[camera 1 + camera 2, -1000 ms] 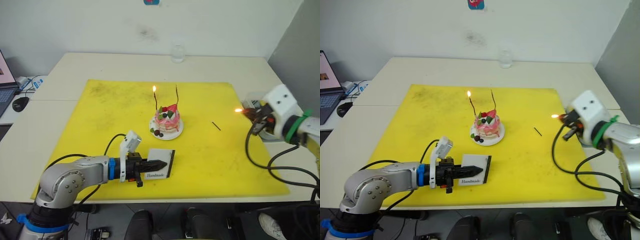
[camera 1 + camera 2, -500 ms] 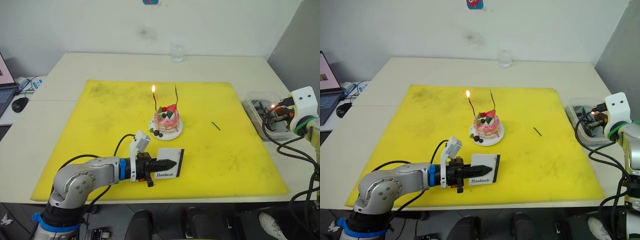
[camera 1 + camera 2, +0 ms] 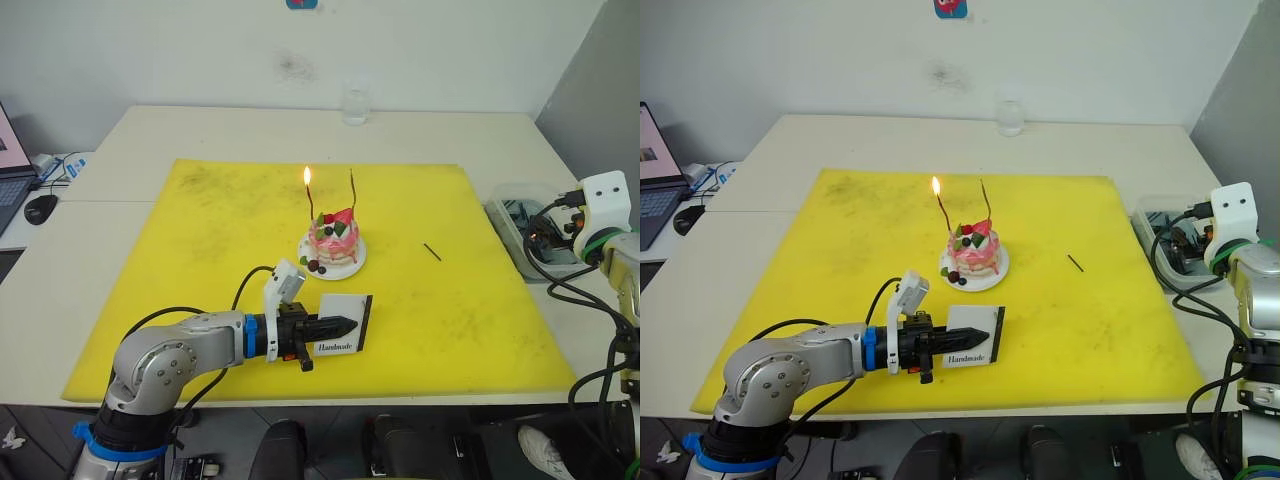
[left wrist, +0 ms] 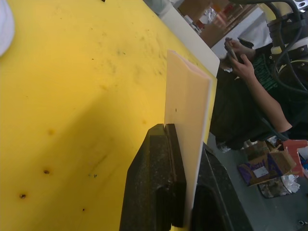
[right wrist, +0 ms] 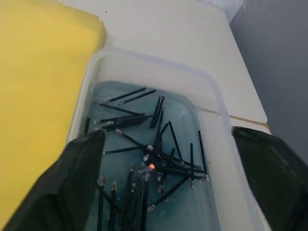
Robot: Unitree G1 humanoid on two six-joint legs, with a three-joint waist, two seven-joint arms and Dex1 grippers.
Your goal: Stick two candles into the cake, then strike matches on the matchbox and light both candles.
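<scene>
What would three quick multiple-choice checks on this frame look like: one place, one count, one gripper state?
1. Where is the loose match?
A on the yellow mat
B in the cake
C on the laptop

2. How many candles are lit?
A none
B one
C two

3. The right gripper is:
A shut on a match
B shut on the matchbox
C open

Answers: 1 A, it lies on the mat, on the right of the cake. 2 B, only the left candle bears a flame, the right candle none. 3 C, its fingers stand wide apart over the tray of spent matches.
</scene>
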